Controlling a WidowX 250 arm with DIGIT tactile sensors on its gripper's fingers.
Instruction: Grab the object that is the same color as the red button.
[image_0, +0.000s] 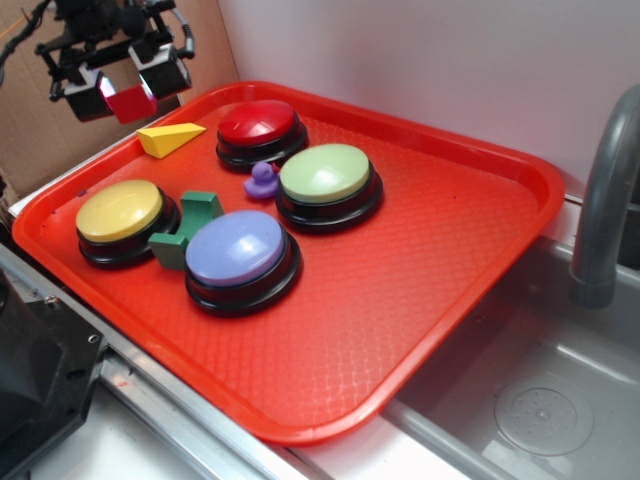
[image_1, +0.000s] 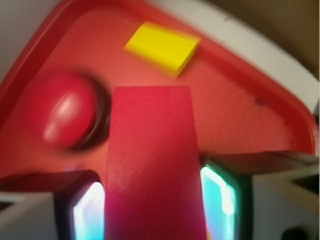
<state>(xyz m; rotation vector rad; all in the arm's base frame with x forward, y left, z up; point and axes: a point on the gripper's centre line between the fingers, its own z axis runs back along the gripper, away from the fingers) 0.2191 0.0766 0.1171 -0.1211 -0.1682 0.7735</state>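
- Nearest to me, my jaws are pinched on the red block (image_1: 152, 165), one pad against each flat side, so it fills the middle of the wrist view and hangs clear of the tray.
- From outside, my gripper (image_0: 125, 85) hovers with the block above the tray's far left corner, lifted off everything; I judge the grab is essentially made.
- Just beneath me lies one yellow wedge (image_1: 162, 47), flat on the red tray (image_1: 240, 115), left alone because its colour is wrong.
- Beside it sits the red button (image_1: 62, 112), the colour match that singled out my block.
- Further across the tray I count three more domed buttons: one green button (image_0: 328, 180), one yellow button (image_0: 120, 215), one purple button (image_0: 240, 255), making four in all.
- Between them stand one small purple duck (image_0: 262, 180) and one green arch block (image_0: 190, 230), tucked against the yellow and purple bases.
- Beyond the tray's edge are one grey sink (image_0: 530, 400) and one faucet (image_0: 605, 190).
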